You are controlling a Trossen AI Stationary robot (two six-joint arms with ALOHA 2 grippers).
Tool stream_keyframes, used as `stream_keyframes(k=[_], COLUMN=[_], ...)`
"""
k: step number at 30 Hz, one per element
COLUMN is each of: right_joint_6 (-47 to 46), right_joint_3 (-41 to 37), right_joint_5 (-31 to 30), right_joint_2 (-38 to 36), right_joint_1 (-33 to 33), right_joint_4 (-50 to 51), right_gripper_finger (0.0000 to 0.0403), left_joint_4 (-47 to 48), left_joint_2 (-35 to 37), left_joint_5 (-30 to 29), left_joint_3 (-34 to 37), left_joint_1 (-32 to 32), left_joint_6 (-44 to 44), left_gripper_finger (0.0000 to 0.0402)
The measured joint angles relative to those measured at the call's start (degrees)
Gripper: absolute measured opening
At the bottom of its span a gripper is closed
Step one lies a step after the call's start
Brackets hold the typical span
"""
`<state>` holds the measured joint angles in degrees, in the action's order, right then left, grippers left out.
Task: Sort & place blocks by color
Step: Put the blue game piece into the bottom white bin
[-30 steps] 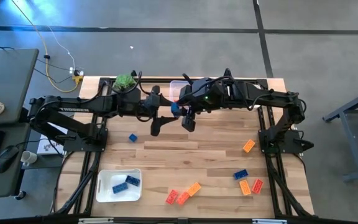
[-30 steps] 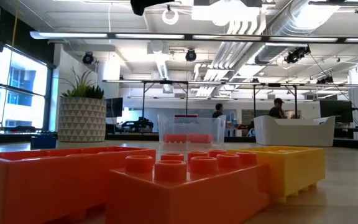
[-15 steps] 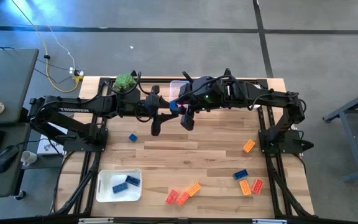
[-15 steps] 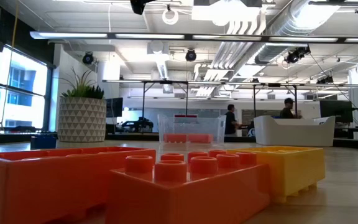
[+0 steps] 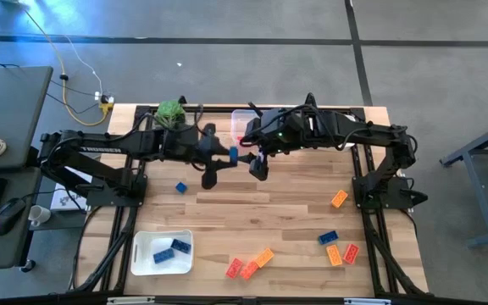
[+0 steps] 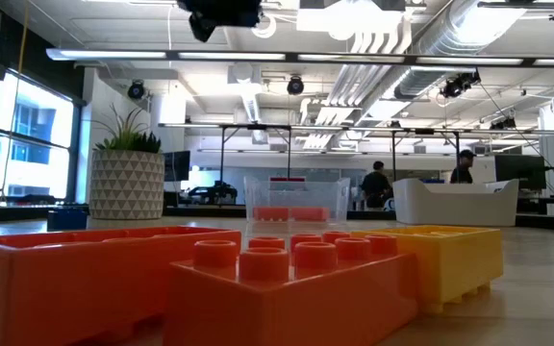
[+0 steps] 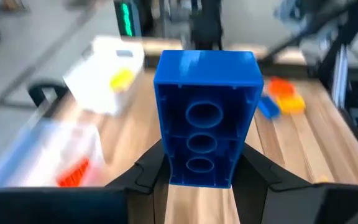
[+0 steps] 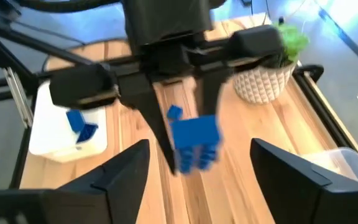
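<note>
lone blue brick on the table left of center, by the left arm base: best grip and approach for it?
Take the lone blue brick across its two long sides, coming straight down. It lies flat on bare wood with nothing touching it, turned slightly askew, so rotate the hand to match. The left hand already holds a blue block; the right hand is open.

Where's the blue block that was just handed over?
In the high view, the blue block sits clamped in the left hand, above the table's far middle, just left of the open right hand.

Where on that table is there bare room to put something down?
The middle of the table is bare wood, between the lone blue block and the orange block. The front edge is crowded: white tray, red and orange blocks.
</note>
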<state>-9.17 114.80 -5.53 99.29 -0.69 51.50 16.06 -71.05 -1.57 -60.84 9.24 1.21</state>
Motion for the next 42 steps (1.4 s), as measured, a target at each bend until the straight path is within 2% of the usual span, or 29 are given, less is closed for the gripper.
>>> stream_keyframes(k=[7,18,26,32,38,42], right_joint_6=[1.9,5.6,6.6,6.7,7.6,8.2], right_joint_3=[0.0,0.0,0.0,0.0,0.0,0.0], right_joint_5=[0.0,-0.1,0.2,0.2,0.4,0.4], right_joint_2=[0.0,0.0,0.0,0.0,0.0,0.0], right_joint_1=[0.5,2.1,4.1,5.6,6.9,7.3], right_joint_4=[5.4,7.2,9.6,10.0,10.1,10.3], right_gripper_finger=[0.0271,0.0272,0.0272,0.0272,0.0272,0.0272], left_joint_4=[15.5,35.9,40.0,41.4,42.2,43.3], left_joint_2=[0.0,0.0,-0.2,-3.1,-6.4,-7.7], left_joint_5=[0.3,5.9,11.4,15.9,19.8,20.1], left_joint_3=[0.0,0.0,0.0,0.0,0.0,0.0], left_joint_1=[-4.9,-16.7,-26.5,-34.0,-37.9,-38.4], left_joint_6=[1.5,15.1,26.6,32.9,34.7,35.9], left_gripper_finger=[0.0104,0.0104,0.0105,0.0130,0.0129,0.0134])
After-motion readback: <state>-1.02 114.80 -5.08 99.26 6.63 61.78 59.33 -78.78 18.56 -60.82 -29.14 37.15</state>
